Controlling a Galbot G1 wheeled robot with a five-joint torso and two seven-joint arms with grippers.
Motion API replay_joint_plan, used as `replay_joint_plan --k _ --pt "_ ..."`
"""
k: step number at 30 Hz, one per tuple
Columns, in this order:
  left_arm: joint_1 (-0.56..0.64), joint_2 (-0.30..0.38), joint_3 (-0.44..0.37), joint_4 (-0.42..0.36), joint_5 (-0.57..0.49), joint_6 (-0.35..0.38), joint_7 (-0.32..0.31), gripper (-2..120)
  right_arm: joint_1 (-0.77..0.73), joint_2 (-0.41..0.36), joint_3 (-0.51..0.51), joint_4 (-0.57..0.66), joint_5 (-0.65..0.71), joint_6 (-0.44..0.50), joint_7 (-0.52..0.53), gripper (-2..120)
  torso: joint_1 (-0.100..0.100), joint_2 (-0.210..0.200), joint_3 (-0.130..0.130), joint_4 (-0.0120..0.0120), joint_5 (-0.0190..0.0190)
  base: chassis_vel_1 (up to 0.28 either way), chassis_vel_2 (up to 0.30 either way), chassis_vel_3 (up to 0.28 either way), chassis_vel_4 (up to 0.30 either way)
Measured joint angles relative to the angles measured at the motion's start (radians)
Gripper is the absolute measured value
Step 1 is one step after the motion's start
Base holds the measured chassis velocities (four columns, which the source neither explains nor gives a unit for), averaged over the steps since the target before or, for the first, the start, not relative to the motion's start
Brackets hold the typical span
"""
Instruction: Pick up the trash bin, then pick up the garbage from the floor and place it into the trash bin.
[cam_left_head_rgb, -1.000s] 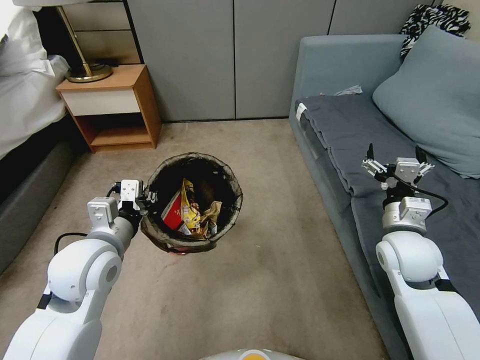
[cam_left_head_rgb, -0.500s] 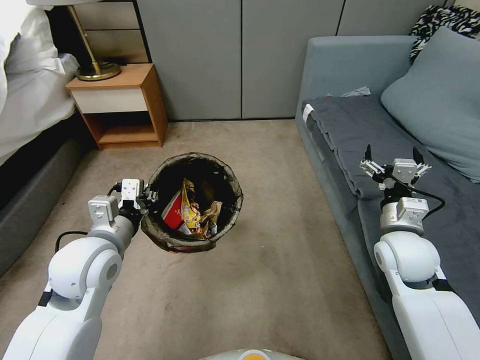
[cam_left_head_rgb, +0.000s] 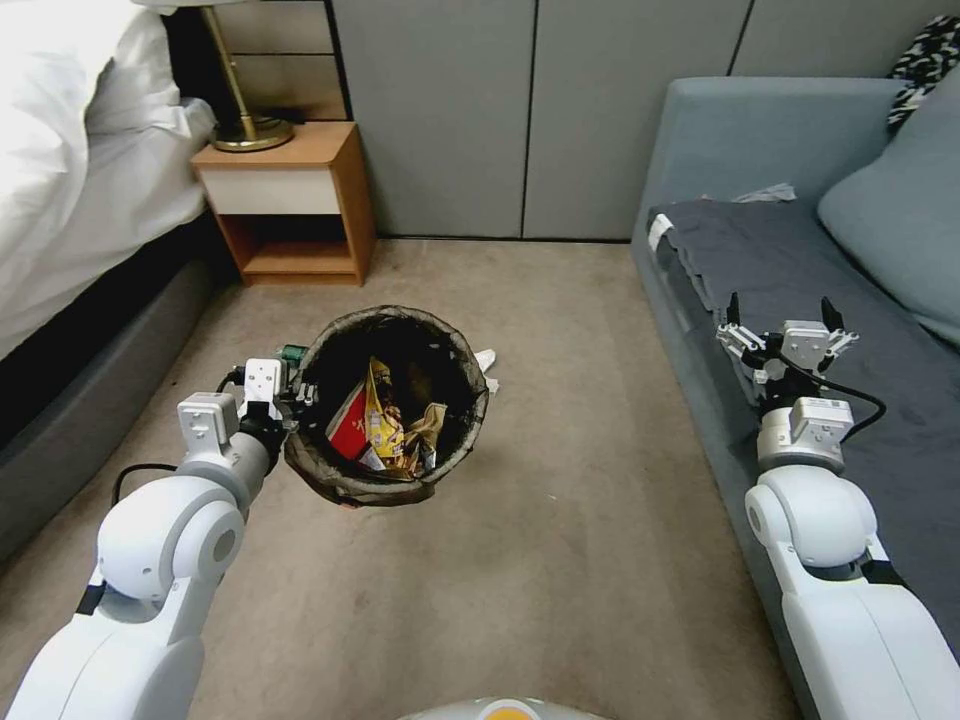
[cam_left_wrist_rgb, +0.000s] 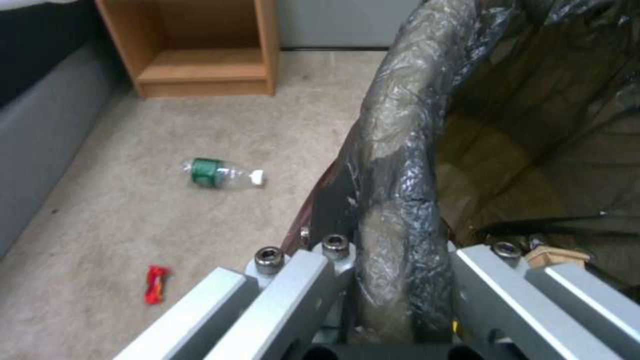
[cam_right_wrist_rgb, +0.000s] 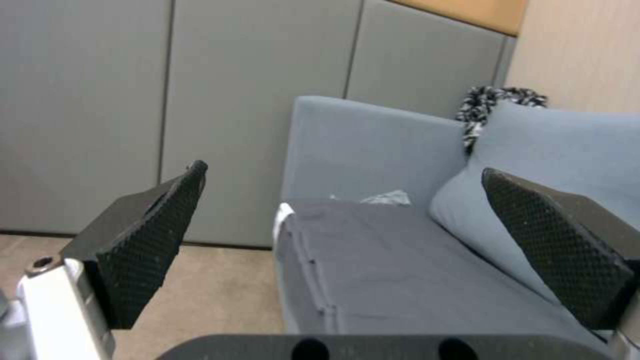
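on the left, a bed (cam_left_head_rgb: 70, 190) with white bedding runs along the floor (cam_left_head_rgb: 590, 480), and a wooden nightstand (cam_left_head_rgb: 290, 195) with a brass lamp base (cam_left_head_rgb: 250, 130) stands against the grey wall panels.

the left pincer (cam_left_head_rgb: 292, 392) is clamped on the near-left rim of the trash bin (cam_left_head_rgb: 345, 480), holding it up off the carpet in front of the robot. the left wrist view shows the grip closely: the two metal fingers (cam_left_wrist_rgb: 293, 295) sit either side of the bag-wrapped rim (cam_left_wrist_rgb: 393, 165). that same view shows litter on the floor that the head view mostly misses: a small clear bottle with a green label (cam_left_wrist_rgb: 220, 173) lying on its side near the nightstand, and a small red wrapper (cam_left_wrist_rgb: 155, 284) closer in. in the head view just a green bit of the bottle (cam_left_head_rgb: 292, 353) peeks past the bin's left edge, and a white scrap (cam_left_head_rgb: 486, 362) lies just beyond its right edge.

the bin is round, with a dark, crinkled liner folded over the rim. inside lie a red-and-white wrapper (cam_left_head_rgb: 347, 428), a yellow snack packet (cam_left_head_rgb: 380, 415) and a crumpled tan paper (cam_left_head_rgb: 425, 425).

on the right, the right pincer (cam_left_head_rgb: 778, 312) hangs spread wide and empty, above the front edge of the grey-blue sofa (cam_left_head_rgb: 760, 140). its wrist view shows the black textured pads (cam_right_wrist_rgb: 150, 250) far apart, with the dark blanket (cam_right_wrist_rgb: 373, 270) and a cushion (cam_right_wrist_rgb: 533, 165) beyond.
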Motion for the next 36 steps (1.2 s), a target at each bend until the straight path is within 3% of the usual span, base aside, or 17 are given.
replay_joint_plan --k 36 --pt "-0.002 0.000 -0.009 0.003 0.002 0.000 0.007 1 -0.008 0.014 -0.015 -0.007 -0.012 0.002 -0.004 100 0.000 0.000 0.000 0.0000 0.0001 0.055 0.060 0.060 0.059"
